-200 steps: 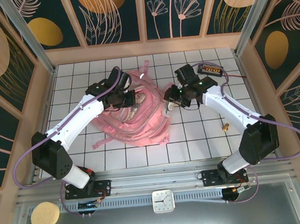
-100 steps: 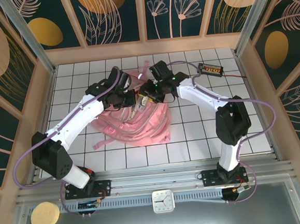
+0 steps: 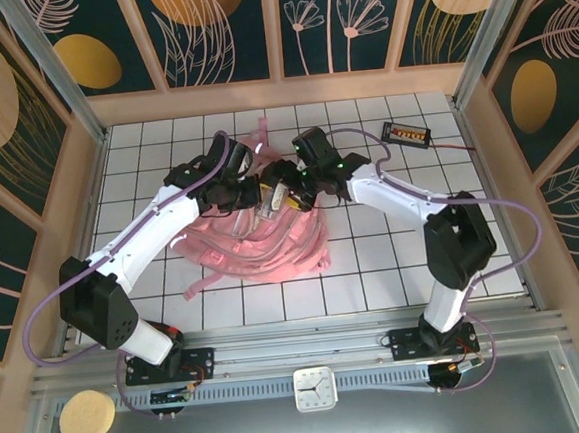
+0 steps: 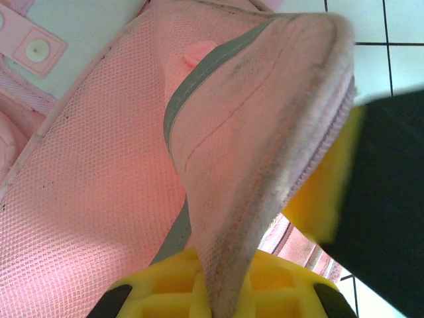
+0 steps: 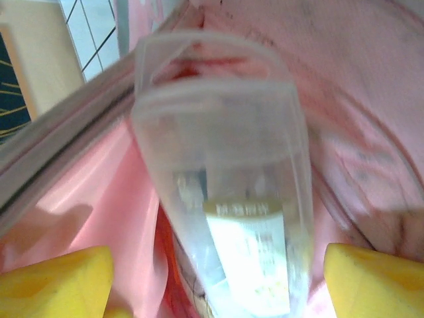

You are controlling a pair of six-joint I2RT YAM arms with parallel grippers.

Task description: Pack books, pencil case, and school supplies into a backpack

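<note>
Now my right arm has swung left across the table to the backpack (image 3: 262, 244), bringing the packet (image 5: 225, 199) to its mouth, ready to go in. My left claw (image 4: 218, 291) is clamped on the backpack's rim, lifting it. My right claw (image 5: 215, 285) stands wide around the packet; whether it pinches, I cannot tell.

The backpack (image 4: 99, 165) is matt mesh cloth; the school supplies (image 5: 225, 199) are glossy clear plastic.

Overhead view looks down; both wrist views crowd the backpack (image 3: 264, 247).
</note>
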